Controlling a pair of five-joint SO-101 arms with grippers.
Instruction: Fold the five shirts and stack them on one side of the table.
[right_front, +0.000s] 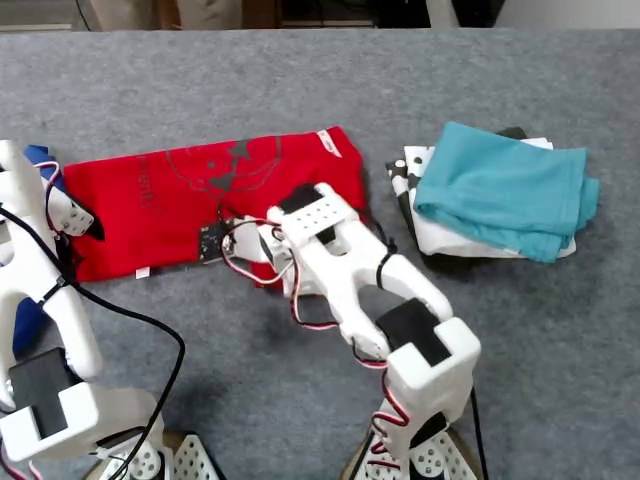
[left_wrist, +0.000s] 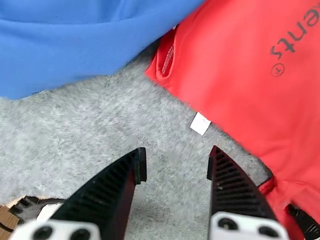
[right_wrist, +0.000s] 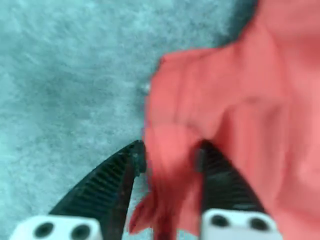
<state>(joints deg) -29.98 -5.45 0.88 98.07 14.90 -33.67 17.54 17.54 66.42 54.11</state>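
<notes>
Right gripper (right_wrist: 170, 152) pinches red shirt (right_wrist: 235, 90); left gripper (left_wrist: 177, 162) gapes.

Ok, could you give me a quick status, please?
Left claw open above bare table beside red shirt. Right claw shut on red shirt edge. Blue shirt close by; folded stack apart.

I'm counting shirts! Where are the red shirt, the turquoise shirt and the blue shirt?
red shirt (right_front: 130, 238), high view, plain cloth beside its print.
turquoise shirt (right_front: 500, 190), high view, middle of its top fold.
blue shirt (left_wrist: 75, 35), left wrist view, plain cloth away from its edge.
</notes>
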